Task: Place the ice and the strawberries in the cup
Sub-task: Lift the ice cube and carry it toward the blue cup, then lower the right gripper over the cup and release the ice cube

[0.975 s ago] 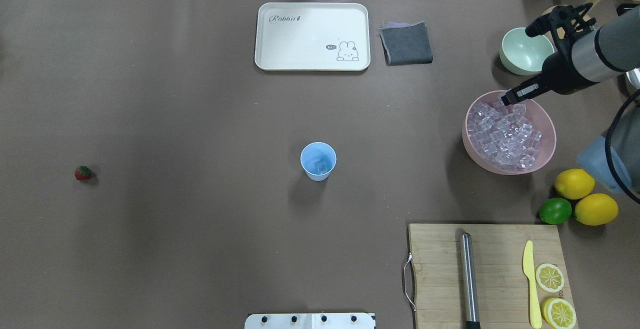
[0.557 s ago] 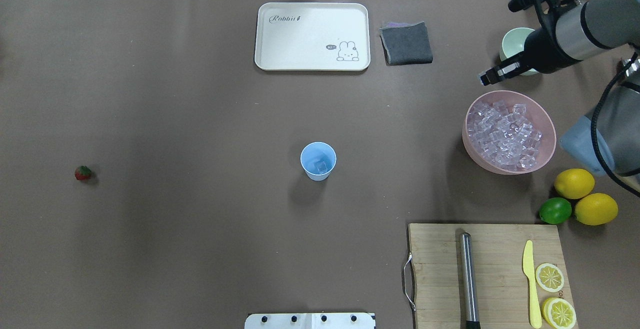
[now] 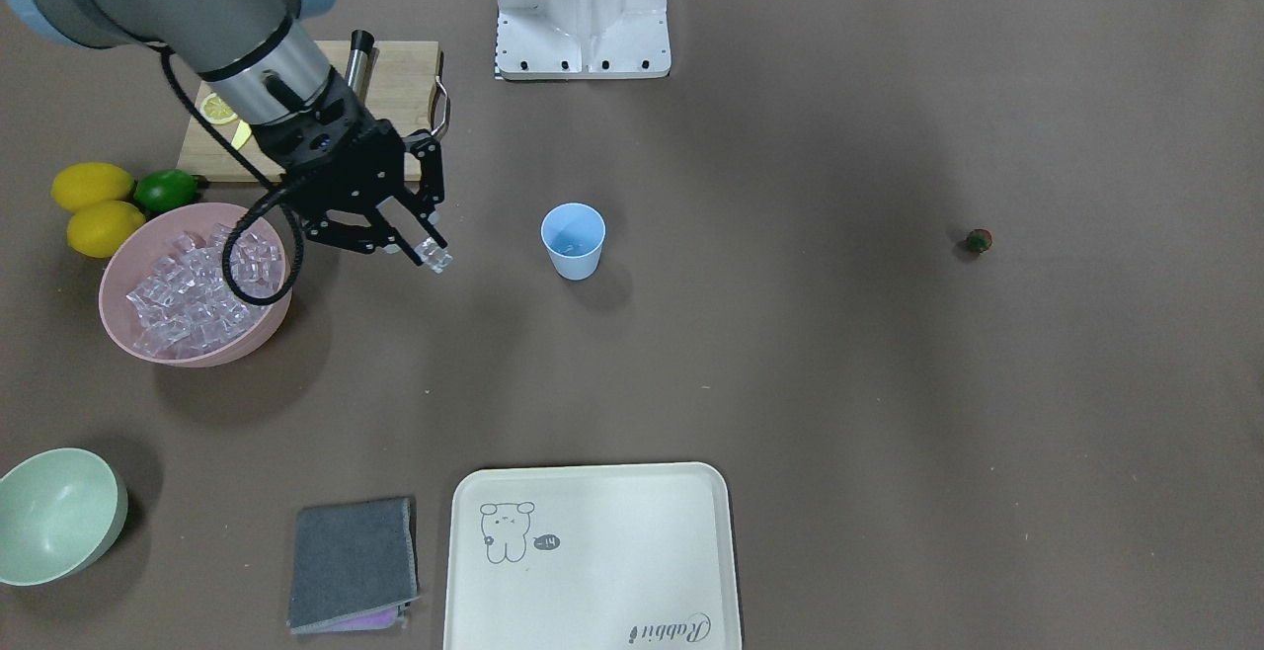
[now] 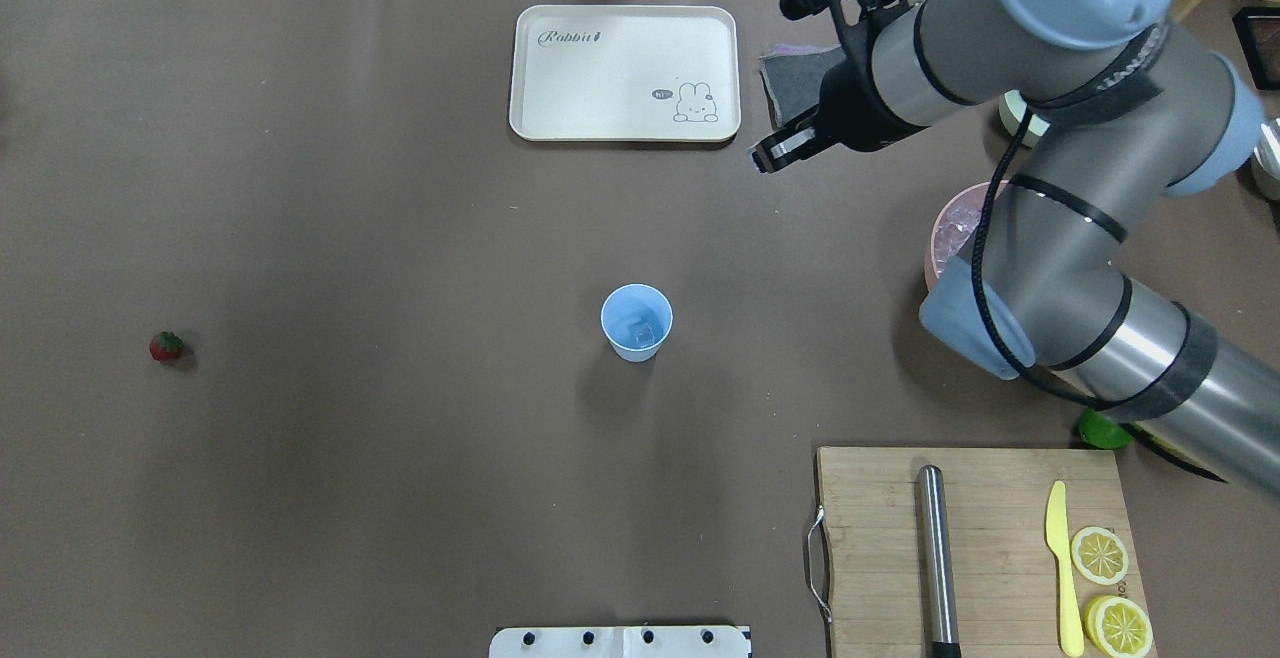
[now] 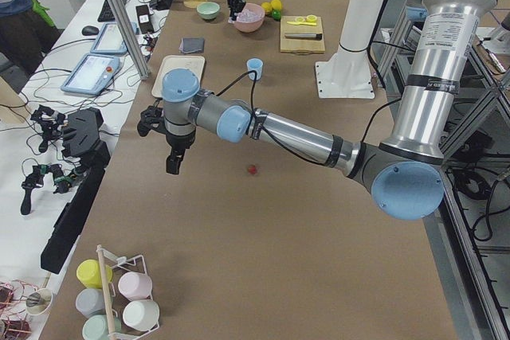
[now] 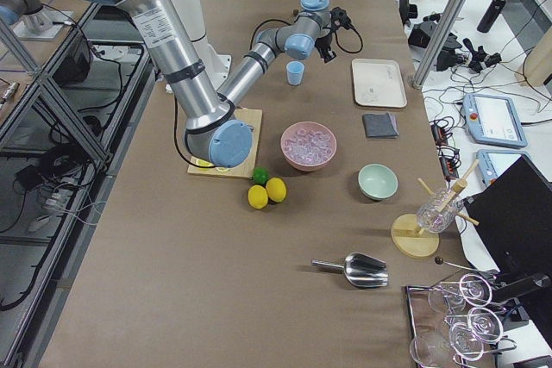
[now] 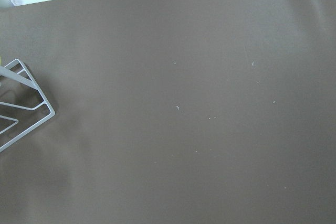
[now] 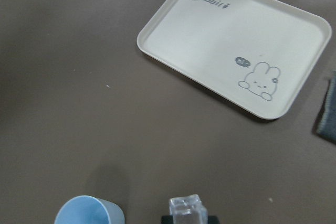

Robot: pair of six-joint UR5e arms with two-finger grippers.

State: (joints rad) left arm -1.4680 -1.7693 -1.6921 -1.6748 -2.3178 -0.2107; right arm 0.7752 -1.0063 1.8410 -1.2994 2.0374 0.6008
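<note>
Exterior front-facing view: the right tool grips a small clear glassy ice cube, apart from the light-blue plastic cup standing mid-table; the tiny red strawberry lies toward the table's right side; whether the left tool is apart or together cannot be told.

Seen from the front, the cup stands at frame centre and the strawberry lies far right. At left, a bowl holds ice. Between bowl and cup, the right gripper grips one cube. A tray lies bottom centre, with a cloth just left of it.
</note>
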